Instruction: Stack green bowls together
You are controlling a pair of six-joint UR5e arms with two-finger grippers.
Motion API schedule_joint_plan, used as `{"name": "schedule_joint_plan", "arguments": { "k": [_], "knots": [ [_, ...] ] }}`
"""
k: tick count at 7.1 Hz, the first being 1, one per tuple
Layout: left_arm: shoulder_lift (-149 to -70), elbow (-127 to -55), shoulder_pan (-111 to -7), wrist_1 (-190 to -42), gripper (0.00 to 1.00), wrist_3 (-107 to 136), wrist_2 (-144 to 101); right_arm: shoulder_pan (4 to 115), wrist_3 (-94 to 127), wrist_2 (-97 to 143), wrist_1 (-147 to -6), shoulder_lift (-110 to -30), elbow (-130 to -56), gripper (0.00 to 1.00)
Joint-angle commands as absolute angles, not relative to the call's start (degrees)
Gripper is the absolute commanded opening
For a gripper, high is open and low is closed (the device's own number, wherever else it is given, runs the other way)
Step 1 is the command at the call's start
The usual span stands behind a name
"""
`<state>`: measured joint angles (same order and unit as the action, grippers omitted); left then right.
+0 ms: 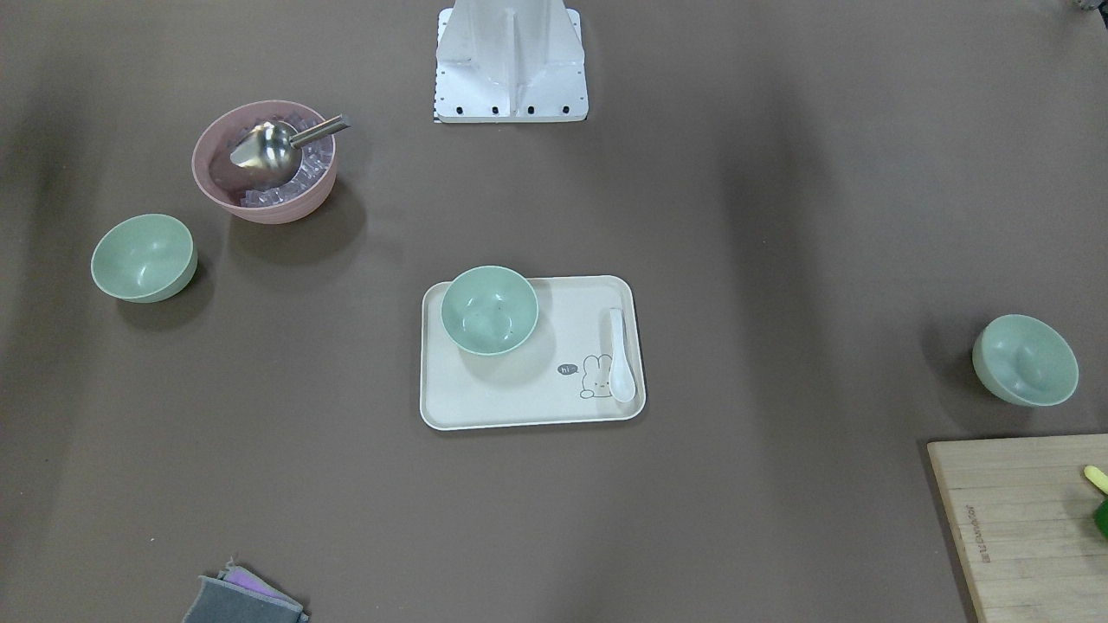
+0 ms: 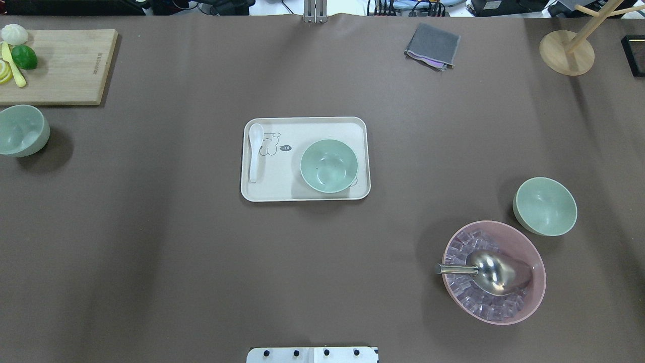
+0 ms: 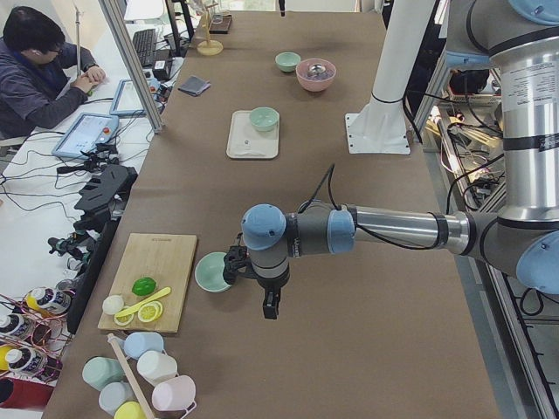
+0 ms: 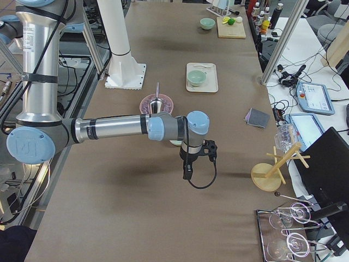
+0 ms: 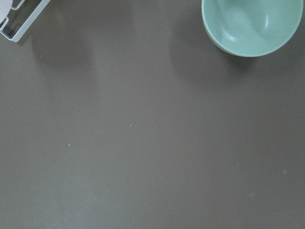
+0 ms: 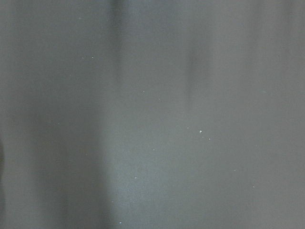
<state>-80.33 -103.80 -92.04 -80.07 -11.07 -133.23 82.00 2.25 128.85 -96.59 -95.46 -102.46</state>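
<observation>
Three pale green bowls stand upright and apart. One (image 2: 329, 165) sits on the cream tray (image 2: 302, 123) at the table's middle. One (image 2: 545, 205) stands at the right beside the pink bowl. One (image 2: 20, 130) stands at the far left by the cutting board; it also shows in the left wrist view (image 5: 252, 24). My left gripper (image 3: 234, 264) shows only in the exterior left view, close beside that bowl (image 3: 212, 271); I cannot tell whether it is open or shut. My right gripper (image 4: 210, 148) shows only in the exterior right view, above the table near the pink bowl; I cannot tell its state.
The pink bowl (image 2: 534, 302) holds ice cubes and a metal scoop (image 2: 496, 272). A white spoon (image 2: 255, 151) lies on the tray. A cutting board (image 2: 65, 65) with lime and lemon is at the far left. A grey cloth (image 2: 432, 45) and a wooden stand (image 2: 567, 50) are at the back right.
</observation>
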Motion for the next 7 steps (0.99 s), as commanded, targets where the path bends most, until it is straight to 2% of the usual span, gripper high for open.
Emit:
{"name": "schedule_joint_plan", "arguments": {
  "k": [1,3,5,7],
  "knots": [
    [-80.42,-103.8,-91.85,-79.98,0.99,-11.07,-132.89,82.0,2.2,128.85,-96.59,-95.45,-102.39,1.0],
    [-80.42,-104.06,-91.76,-80.16,0.99,-11.07,-133.24,82.0,2.2,128.85,-96.5,-95.36,-102.57,1.0],
    [-80.59,-107.65,-91.76,-80.94,0.99,-11.07,-133.33,81.65,1.76,128.76,-96.68,-95.19,-107.03,1.0],
    [-81.03,-107.58,-90.36,-82.44,0.99,-11.08,-133.33,79.29,1.58,128.58,-96.68,-93.96,-109.49,1.0]
  ]
}}
